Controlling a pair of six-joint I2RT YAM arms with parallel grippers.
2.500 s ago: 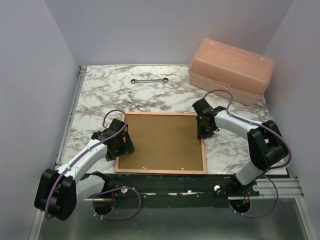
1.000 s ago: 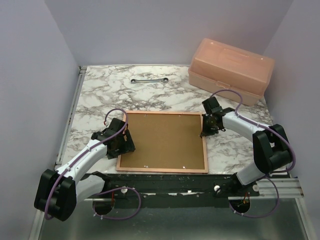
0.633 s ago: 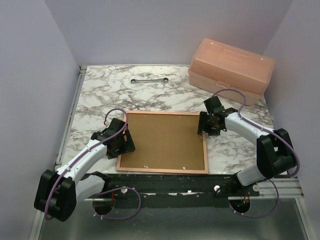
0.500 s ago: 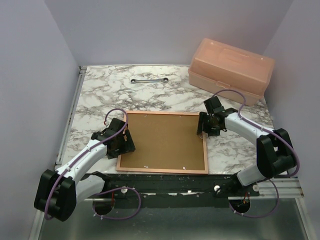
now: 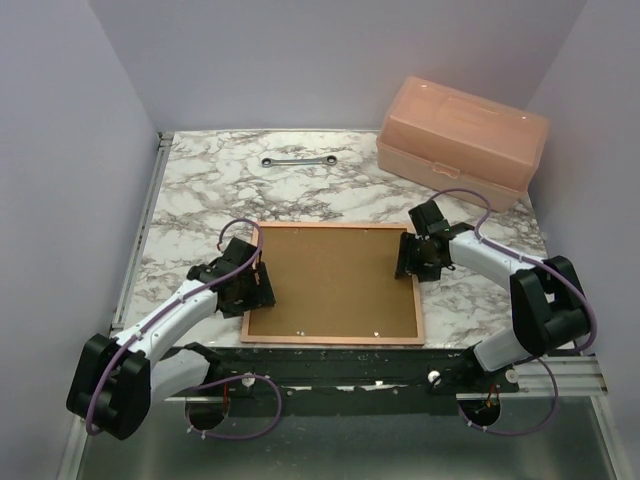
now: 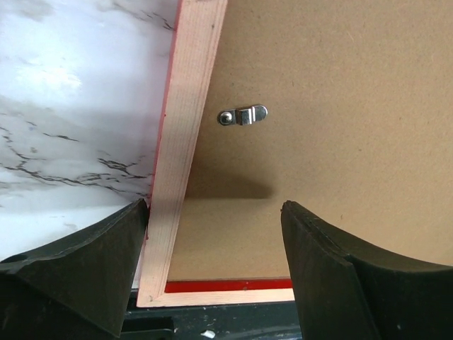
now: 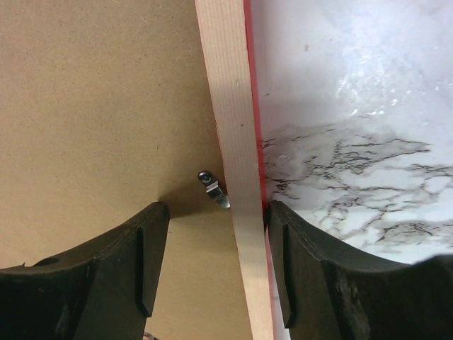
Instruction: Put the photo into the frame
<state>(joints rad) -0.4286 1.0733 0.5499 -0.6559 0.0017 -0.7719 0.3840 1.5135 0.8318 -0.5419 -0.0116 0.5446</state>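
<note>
**Entry: frame, back closure.**
- My left gripper [image 6: 212,227]: fingers apart, holding nothing. It straddles the left rail of the frame [image 5: 330,340], and the rail runs closer to my outer finger.
- My right gripper [image 7: 216,219]: fingers apart, empty, straddling the opposite rail.
- The frame: flat on the table [image 5: 200,190] with its pale wood back up and red at its edges. It spans from one gripper to the other.
- Backing board [image 5: 335,280]: seated inside the frame.
- The photo: not in view. If it is loaded it lies under the board, but I cannot tell.
- Left clip [image 6: 243,115]: just ahead of my left fingers, tab on the board, pointing away from the rail.
- Right clip [image 7: 214,189]: just ahead of my right fingers, tab slanting to the rail.
- Step, as I judge it: securing the back.
- Next move: put a fingertip on the left clip and swing its tab railward without shifting the frame.
</note>
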